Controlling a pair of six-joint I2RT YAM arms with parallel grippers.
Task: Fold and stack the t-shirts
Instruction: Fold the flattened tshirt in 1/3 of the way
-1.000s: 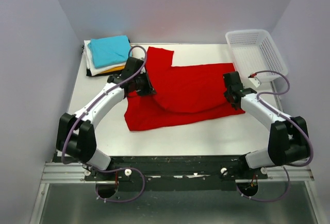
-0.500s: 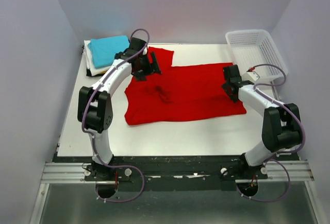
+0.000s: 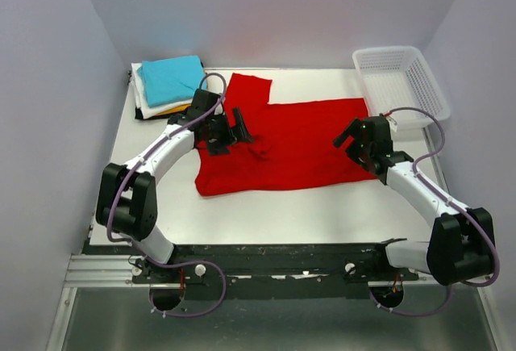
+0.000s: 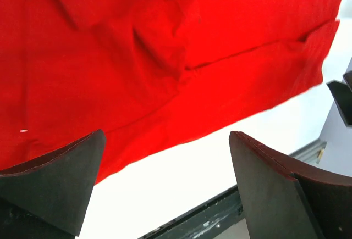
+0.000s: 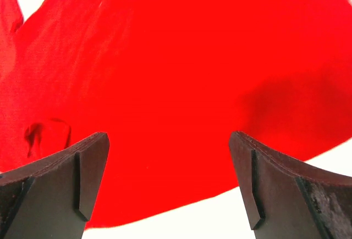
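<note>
A bright red t-shirt [image 3: 290, 145] lies spread on the white table [image 3: 266, 214], one sleeve pointing to the back and a small pucker near its left middle. My left gripper [image 3: 240, 127] hovers open over the shirt's left part, nothing between its fingers. In the left wrist view the red t-shirt [image 4: 181, 57] fills the upper frame beyond the left gripper [image 4: 165, 187]. My right gripper [image 3: 348, 139] stands open above the shirt's right edge. The right wrist view shows the red t-shirt [image 5: 181, 74] past the empty right gripper [image 5: 168, 184]. A folded stack of t-shirts [image 3: 168, 83], teal on top, sits at the back left.
A white lattice basket [image 3: 401, 79] stands at the back right corner. White enclosure walls close in the left, right and back. The black frame rail [image 3: 274, 256] runs along the near table edge by the arm bases.
Both grippers have opened and let go of the red shirt. The raised fold has dropped and the shirt now lies flat. The right gripper has shifted inward slightly.
</note>
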